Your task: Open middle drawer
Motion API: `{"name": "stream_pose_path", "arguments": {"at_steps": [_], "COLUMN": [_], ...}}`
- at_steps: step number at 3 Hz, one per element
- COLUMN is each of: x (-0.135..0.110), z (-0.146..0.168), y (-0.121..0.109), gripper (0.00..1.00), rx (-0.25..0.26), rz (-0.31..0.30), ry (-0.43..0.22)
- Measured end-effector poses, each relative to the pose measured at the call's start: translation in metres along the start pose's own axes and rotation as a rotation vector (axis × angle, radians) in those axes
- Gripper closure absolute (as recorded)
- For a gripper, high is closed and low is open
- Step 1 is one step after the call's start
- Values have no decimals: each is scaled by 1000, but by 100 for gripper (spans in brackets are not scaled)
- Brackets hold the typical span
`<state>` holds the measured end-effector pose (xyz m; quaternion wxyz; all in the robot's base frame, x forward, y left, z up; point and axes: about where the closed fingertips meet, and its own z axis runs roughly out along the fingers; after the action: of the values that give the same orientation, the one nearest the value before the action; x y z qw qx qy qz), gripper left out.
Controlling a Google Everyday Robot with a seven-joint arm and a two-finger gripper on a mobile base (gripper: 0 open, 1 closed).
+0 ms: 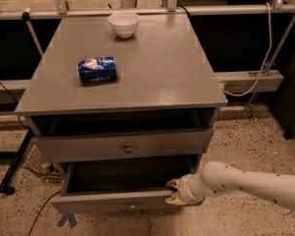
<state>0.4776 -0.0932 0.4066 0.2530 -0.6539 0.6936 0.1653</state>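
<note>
The middle drawer (119, 199) is pulled out of the grey cabinet, and its dark box shows from above. Its low front panel has a small knob (132, 207) at the bottom centre. My gripper (173, 192) is at the right end of that front panel. One beige fingertip (173, 184) lies just inside the drawer and the other in front of the panel, and the gripper is opening around the panel's top edge. My white arm (246, 183) comes in from the right. The taller top drawer (88, 146) with its bigger knob (128, 149) stands slightly out. The lowest drawer is hidden.
A blue can (97, 69) lies on its side on the cabinet top (157, 68), and a white bowl (124, 23) stands at the back. A cable (250, 77) and rail run at the right. A wire basket (37, 161) and black stand leg (14, 166) are at the left on speckled floor.
</note>
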Motion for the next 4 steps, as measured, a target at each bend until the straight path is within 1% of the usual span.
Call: {"name": "stream_pose_path", "arguments": {"at_steps": [2, 3, 4], "x": [0, 0, -8], "z": [0, 0, 1], "y": [0, 0, -7], "gripper": [30, 8, 0], "rx": [0, 0, -10], "rz": [0, 0, -27], "ry": [0, 0, 4]}}
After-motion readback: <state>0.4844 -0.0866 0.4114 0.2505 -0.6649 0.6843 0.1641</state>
